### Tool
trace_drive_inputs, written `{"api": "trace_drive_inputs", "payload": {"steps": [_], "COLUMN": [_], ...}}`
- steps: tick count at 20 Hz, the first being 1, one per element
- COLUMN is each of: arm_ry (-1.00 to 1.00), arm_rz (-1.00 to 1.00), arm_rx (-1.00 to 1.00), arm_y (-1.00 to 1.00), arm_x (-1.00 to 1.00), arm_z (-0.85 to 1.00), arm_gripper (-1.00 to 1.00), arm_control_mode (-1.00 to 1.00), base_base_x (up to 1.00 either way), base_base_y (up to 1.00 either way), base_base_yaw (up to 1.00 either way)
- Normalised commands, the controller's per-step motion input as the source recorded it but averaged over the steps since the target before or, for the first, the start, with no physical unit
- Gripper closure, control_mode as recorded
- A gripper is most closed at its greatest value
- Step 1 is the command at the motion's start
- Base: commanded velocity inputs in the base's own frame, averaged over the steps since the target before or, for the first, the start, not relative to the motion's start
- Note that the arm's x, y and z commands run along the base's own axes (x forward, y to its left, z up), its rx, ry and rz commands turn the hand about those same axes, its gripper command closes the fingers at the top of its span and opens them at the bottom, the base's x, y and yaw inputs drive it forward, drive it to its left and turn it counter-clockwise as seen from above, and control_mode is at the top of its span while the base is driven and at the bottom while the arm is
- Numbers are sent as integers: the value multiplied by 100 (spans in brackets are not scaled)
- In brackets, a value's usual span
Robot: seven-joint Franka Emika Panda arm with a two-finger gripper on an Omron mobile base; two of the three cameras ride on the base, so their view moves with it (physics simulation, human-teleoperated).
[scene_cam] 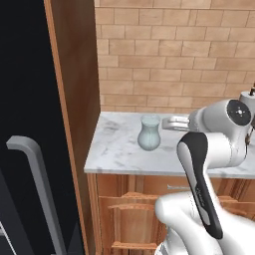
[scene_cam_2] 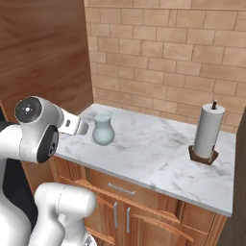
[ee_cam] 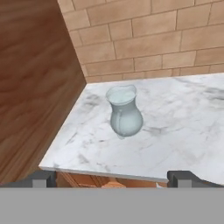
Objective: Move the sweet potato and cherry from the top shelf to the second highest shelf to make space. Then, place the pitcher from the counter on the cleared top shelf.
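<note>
In the hand view we see the pitcher (ee_cam: 124, 114) standing upright on the counter (ee_cam: 183, 109) near its corner by the wooden wall, at about twelve o'clock from our gripper (ee_cam: 113, 178). Its long axis is vertical. Our fingertips (ee_cam: 43, 178) stand wide apart with nothing between them, short of the counter's front edge, so the move ahead looks like a straight reach forward.
</note>
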Motion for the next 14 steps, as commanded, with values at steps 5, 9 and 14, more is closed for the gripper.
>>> {"api": "trace_drive_inputs", "payload": {"steps": [5, 9, 14], "arm_ry": [3, 13, 20], "arm_rz": [0, 0, 0], "arm_rx": [0, 0, -3], "arm_y": [0, 0, 0], "arm_x": [41, 52, 54], "arm_z": [-19, -21, -38], "arm_gripper": [-100, -100, -100], "arm_control_mode": [-100, -100, -100], "base_base_x": [0, 0, 0], "base_base_y": [0, 0, 0], "base_base_yaw": [0, 0, 0]}}
